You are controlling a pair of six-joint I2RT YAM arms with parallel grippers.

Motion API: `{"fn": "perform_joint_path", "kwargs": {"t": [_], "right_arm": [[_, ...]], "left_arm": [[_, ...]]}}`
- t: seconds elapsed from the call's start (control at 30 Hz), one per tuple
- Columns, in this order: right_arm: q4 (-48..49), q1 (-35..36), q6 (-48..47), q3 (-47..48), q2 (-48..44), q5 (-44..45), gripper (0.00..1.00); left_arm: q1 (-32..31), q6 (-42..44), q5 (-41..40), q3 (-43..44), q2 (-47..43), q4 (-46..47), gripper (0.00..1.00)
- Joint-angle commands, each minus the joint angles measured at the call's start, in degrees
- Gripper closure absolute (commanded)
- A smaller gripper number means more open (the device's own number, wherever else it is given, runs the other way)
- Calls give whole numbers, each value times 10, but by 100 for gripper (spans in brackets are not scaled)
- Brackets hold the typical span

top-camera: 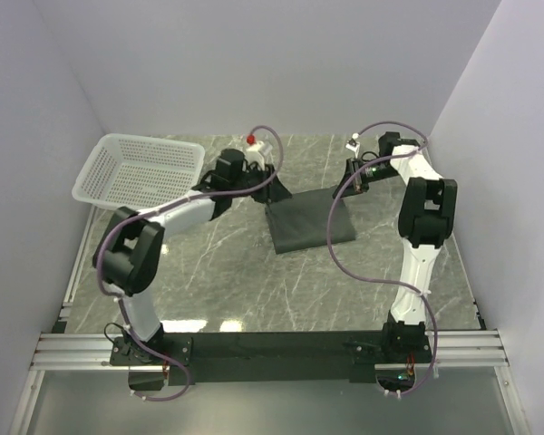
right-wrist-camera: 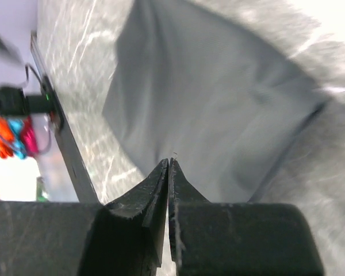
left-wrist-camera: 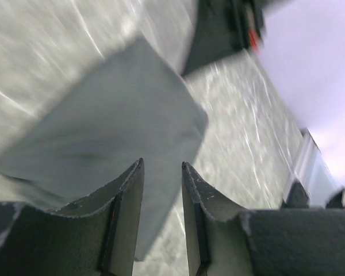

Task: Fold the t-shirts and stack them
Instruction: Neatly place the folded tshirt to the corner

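T-shirt [top-camera: 310, 222] is already a compact folded rectangle, lying flat just ahead of both sets of fingertips. Left gripper [left-wrist-camera: 162, 164] has its fingers slightly apart, with cloth right under the gap. Right gripper [right-wrist-camera: 168, 165] has its fingers pressed together, no cloth visible between them. Looks like final squaring-up: keep the tips low, nudge the edges inward, and don't drag the top layer open.

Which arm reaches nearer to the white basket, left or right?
Left. The left arm ends at the far left corner of the t-shirt, toward the basket. The right arm ends at its far right corner, farther away.
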Motion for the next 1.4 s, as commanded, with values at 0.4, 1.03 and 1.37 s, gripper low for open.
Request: {"fn": "perform_joint_path", "kwargs": {"t": [0.4,1.03,1.37], "right_arm": [[118,18,280,113,120,111,100],[96,-1,258,139,67,119,88],[90,5,74,-72,-105,206,40]], "left_arm": [[-24,-62,31,2,156,40,64],[-20,-22,11,-90,28,71,53],[-21,89,-274,-170,-262,-32,1]]}}
